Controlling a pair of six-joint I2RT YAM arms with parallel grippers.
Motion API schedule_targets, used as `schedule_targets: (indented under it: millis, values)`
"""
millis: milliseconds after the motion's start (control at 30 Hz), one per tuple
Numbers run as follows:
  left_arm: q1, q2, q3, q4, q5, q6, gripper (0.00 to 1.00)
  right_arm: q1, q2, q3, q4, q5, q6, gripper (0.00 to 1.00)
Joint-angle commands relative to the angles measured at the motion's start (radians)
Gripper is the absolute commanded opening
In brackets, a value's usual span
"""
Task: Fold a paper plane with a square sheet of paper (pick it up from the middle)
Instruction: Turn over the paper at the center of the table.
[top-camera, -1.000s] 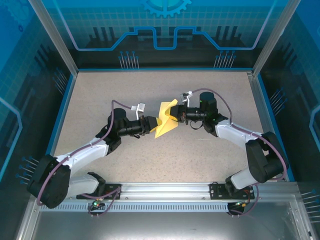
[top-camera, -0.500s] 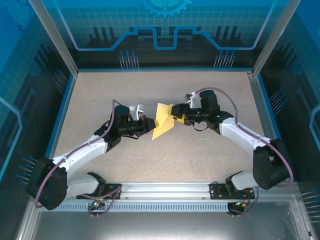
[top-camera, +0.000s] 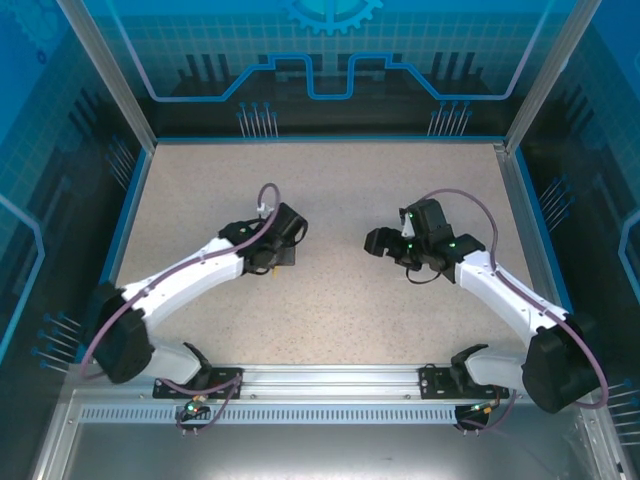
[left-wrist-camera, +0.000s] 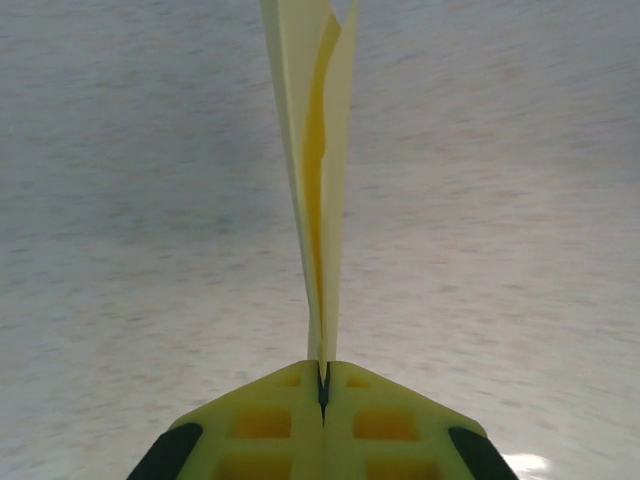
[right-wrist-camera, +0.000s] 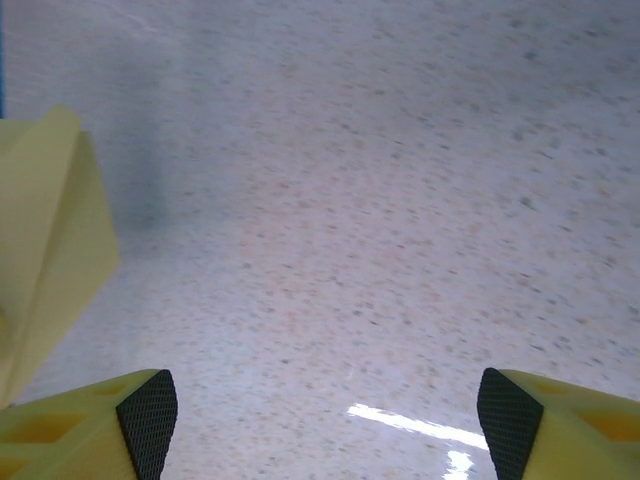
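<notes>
Speckled desk (top-camera: 340, 180) stretches beneath both arms; your left gripper (left-wrist-camera: 323, 385) is pinched tight on the folded yellow paper (left-wrist-camera: 318, 180), which stands straight out ahead of its fingertips, edge-on and layered; your right gripper (right-wrist-camera: 325, 405) hangs with jaws wide apart, holding nothing. Folding looks well along, by my judgement; whether the wings are finished cannot be told; spreading them and setting the plane down likely remain.

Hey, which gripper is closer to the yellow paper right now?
Left. The left gripper is shut on the yellow paper, pinching its near edge. The right gripper is open and clear of it, with the paper at the left edge of its wrist view.
</notes>
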Motion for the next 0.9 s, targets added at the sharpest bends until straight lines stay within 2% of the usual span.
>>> schedule_targets:
  millis: [0, 167, 267, 433, 600, 733, 867]
  values:
    - [-0.022, 0.098, 0.051, -0.179, -0.219, -0.007, 0.07, -0.006, -0.042, -0.021, -0.051, 0.080, 0.006, 0.82]
    - [-0.069, 0.289, 0.149, -0.245, -0.317, -0.055, 0.09, -0.012, -0.073, -0.056, -0.061, 0.128, 0.039, 0.82]
    - [-0.089, 0.403, 0.201, -0.229, -0.293, -0.055, 0.10, -0.018, -0.090, -0.078, -0.064, 0.145, 0.057, 0.82]
    - [-0.101, 0.457, 0.204, -0.071, -0.087, -0.029, 0.24, -0.021, -0.106, -0.100, -0.079, 0.171, 0.073, 0.82]
    - [-0.089, 0.360, 0.167, 0.076, 0.162, -0.015, 0.47, -0.020, -0.090, -0.092, -0.091, 0.170, 0.060, 0.81]
    - [-0.011, 0.228, 0.081, 0.165, 0.326, -0.027, 0.56, 0.027, -0.042, -0.066, -0.071, 0.172, 0.045, 0.81]
    - [0.112, 0.058, -0.066, 0.256, 0.462, -0.062, 0.66, 0.164, 0.069, 0.021, -0.029, 0.206, 0.042, 0.80]
